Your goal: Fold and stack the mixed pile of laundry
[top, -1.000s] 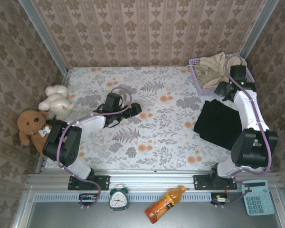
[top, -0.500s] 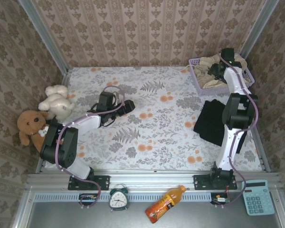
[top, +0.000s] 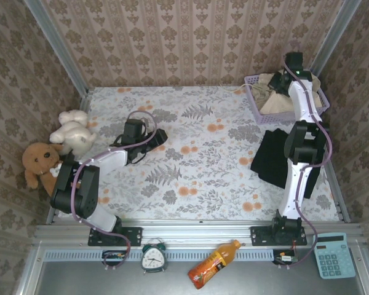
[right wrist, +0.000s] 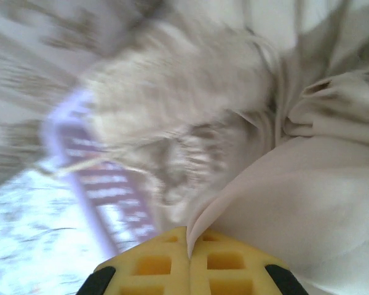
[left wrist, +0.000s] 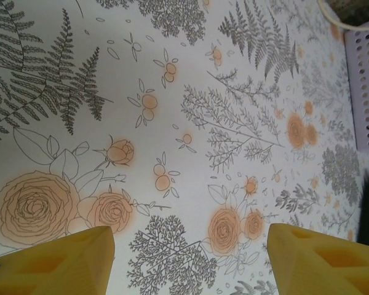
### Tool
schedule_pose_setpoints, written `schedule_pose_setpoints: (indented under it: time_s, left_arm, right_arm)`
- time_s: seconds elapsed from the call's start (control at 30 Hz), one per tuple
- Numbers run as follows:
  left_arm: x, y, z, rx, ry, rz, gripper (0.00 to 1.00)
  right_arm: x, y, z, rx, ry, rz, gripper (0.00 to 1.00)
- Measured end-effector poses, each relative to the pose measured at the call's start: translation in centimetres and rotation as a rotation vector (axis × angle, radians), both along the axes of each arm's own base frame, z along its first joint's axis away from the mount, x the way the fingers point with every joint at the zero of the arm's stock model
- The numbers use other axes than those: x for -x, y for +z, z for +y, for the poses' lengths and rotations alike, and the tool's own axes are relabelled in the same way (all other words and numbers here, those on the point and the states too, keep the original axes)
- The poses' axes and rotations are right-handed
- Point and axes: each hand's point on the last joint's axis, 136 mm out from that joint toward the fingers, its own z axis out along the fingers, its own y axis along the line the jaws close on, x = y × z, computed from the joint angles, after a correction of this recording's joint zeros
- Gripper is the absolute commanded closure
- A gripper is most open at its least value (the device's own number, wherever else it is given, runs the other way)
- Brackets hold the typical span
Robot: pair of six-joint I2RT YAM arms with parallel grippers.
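Lavender basket [top: 253,98] in the far right corner holds the beige garment [top: 274,106], crumpled and creamy. The right gripper [right wrist: 189,236] is inside it, pads together pinching a fold. The black T-shirt [top: 272,157] lies on the table [top: 203,166] just in front of the basket, near the right edge. Broad floral tabletop lies between the arms. The left gripper [left wrist: 189,236] hangs over it, fingers apart, holding nothing.

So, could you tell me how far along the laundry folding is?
Done, apparently: the black T-shirt lies on the tablecloth in a compact folded shape. In hand: the right hand is shut on the beige garment inside the lavender basket. Left: lifting it out, folding it and stacking it with the black one. The left hand hovers open over the tablecloth.
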Motion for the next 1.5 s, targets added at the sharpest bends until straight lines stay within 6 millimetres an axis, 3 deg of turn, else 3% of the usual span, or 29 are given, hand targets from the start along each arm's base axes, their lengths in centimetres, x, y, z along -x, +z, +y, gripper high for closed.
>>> schedule_pose_setpoints:
  time_s: [0.03,0.17,0.23,0.3,0.37,0.5,0.57,0.63,0.7,0.77,0.83,0.87,0.9,1.0,1.07,1.1,1.17,1.27,1.33,1.4,1.5]
  left_arm:
    - [-0.1,0.0,0.0,0.008,0.001,-0.004,0.3]
    - [-0.2,-0.4,-0.5,0.041,-0.004,-0.002,0.3]
    - [-0.1,-0.8,-0.7,0.056,-0.007,0.006,0.3]
    - [0.1,-1.0,-0.8,0.068,-0.012,0.01,0.3]
    - [0.1,-1.0,-1.0,0.08,-0.016,0.006,0.29]
    - [0.4,-1.2,-1.1,0.089,-0.025,0.006,0.28]
    - [0.6,-1.4,-1.0,0.088,-0.025,0.011,0.27]
    - [0.8,-1.4,-0.6,0.087,-0.018,0.012,0.26]
    - [1.0,-0.7,0.4,0.081,0.007,0.004,0.25]
    - [1.2,0.6,1.7,0.065,0.041,-0.021,0.23]
    - [1.4,2.3,3.2,0.031,0.077,-0.064,0.2]
    - [1.5,3.2,3.9,0.011,0.095,-0.086,0.19]
    - [1.8,3.9,4.7,-0.017,0.113,-0.106,0.18]
    - [2.6,5.0,6.6,-0.09,0.151,-0.134,0.18]
    - [3.0,5.1,7.3,-0.125,0.162,-0.131,0.18]
    - [3.2,4.9,7.6,-0.138,0.166,-0.126,0.18]
    - [3.5,4.4,7.7,-0.148,0.165,-0.106,0.19]
    - [4.0,3.3,7.4,-0.146,0.146,-0.069,0.19]
    - [4.6,2.2,7.0,-0.142,0.124,-0.039,0.19]
    - [5.6,0.9,5.9,-0.139,0.077,0.0,0.19]
    - [7.4,-1.2,4.1,-0.147,0.002,0.067,0.19]
  right_arm:
    - [0.1,2.3,1.1,0.003,0.022,-0.049,1.0]
    - [3.2,15.7,8.7,0.008,0.184,-0.348,1.0]
    - [6.1,22.4,12.8,-0.014,0.286,-0.51,1.0]
    - [10.3,29.0,17.2,-0.051,0.415,-0.685,1.0]
    - [14.4,34.1,20.2,-0.079,0.52,-0.826,1.0]
    - [21.3,41.2,24.0,-0.134,0.688,-1.025,1.0]
    - [23.0,43.3,25.0,-0.162,0.744,-1.075,1.0]
    - [23.5,43.8,25.6,-0.182,0.77,-1.086,1.0]
    - [22.2,41.6,26.1,-0.206,0.774,-1.027,1.0]
    - [19.6,36.8,26.7,-0.231,0.755,-0.911,0.95]
    - [16.4,29.8,27.0,-0.25,0.704,-0.759,0.79]
    - [14.5,24.9,27.1,-0.253,0.662,-0.656,0.63]
    - [12.8,19.5,26.9,-0.248,0.615,-0.543,0.58]
    - [10.0,5.3,25.2,-0.2,0.491,-0.237,0.52]
    - [10.1,-1.4,23.4,-0.165,0.424,-0.084,0.5]
    - [10.6,-3.8,22.6,-0.15,0.397,-0.027,0.5]
    - [11.9,-6.4,21.2,-0.124,0.36,0.05,0.5]
    - [13.3,-6.2,21.8,-0.098,0.379,0.054,0.47]
    - [15.1,-5.2,23.7,-0.086,0.429,0.042,0.42]
    - [18.0,-4.4,26.5,-0.084,0.508,0.032,0.39]
    - [22.2,-5.0,29.9,-0.098,0.603,0.054,0.38]
